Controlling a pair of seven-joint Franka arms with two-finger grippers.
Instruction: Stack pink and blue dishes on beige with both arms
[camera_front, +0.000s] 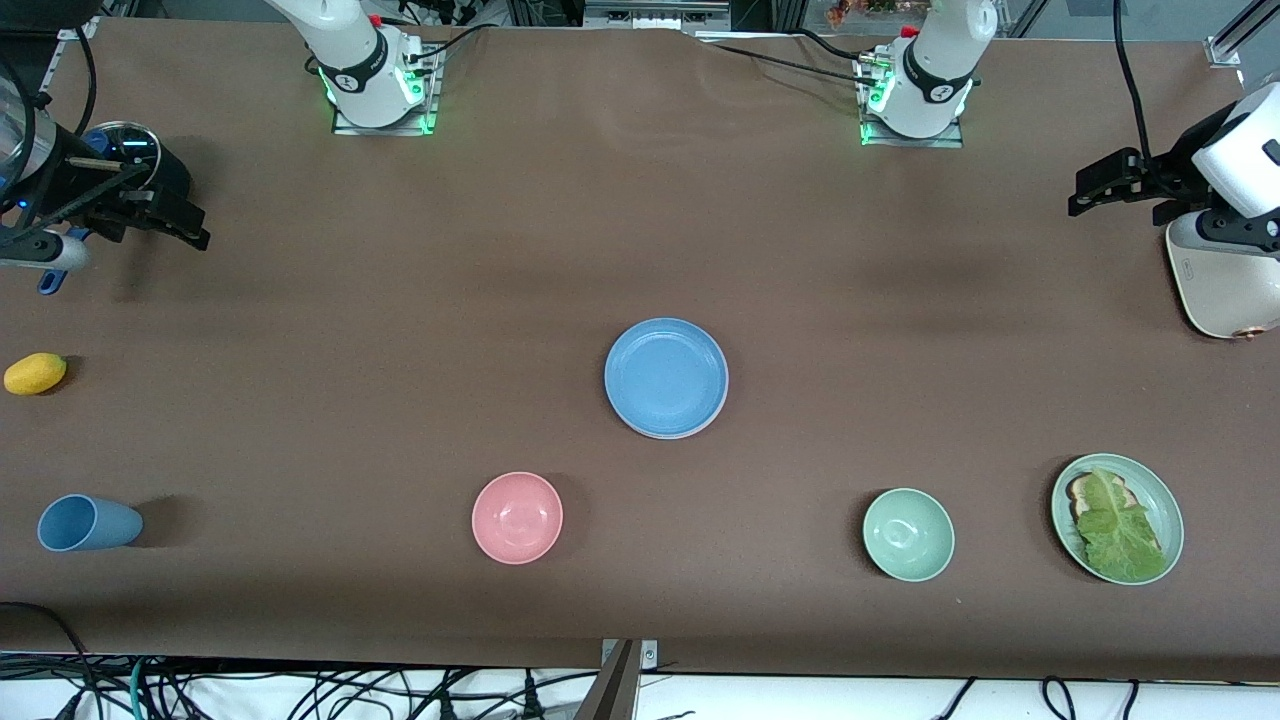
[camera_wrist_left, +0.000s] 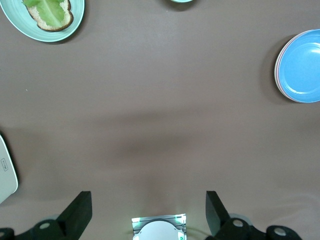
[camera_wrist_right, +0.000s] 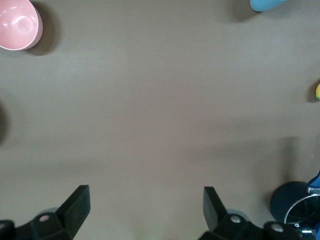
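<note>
The sky blue plate (camera_front: 666, 377) lies in the middle of the table, on top of a stack. In the left wrist view the blue plate (camera_wrist_left: 303, 66) has a thin pink plate rim (camera_wrist_left: 275, 70) showing under its edge. The beige plate is hidden beneath them. My left gripper (camera_front: 1082, 196) hangs open and empty over the left arm's end of the table; its wrist view shows the left gripper (camera_wrist_left: 148, 210) over bare cloth. My right gripper (camera_front: 200, 228) hangs open over the right arm's end, and the right gripper (camera_wrist_right: 146, 207) holds nothing.
Nearer the camera than the stack sit a pink bowl (camera_front: 517, 517), a green bowl (camera_front: 908, 534) and a pale green plate with lettuce (camera_front: 1117, 518). A blue cup (camera_front: 88, 523) and a yellow fruit (camera_front: 35, 373) lie at the right arm's end. A white appliance (camera_front: 1220, 290) sits under the left gripper.
</note>
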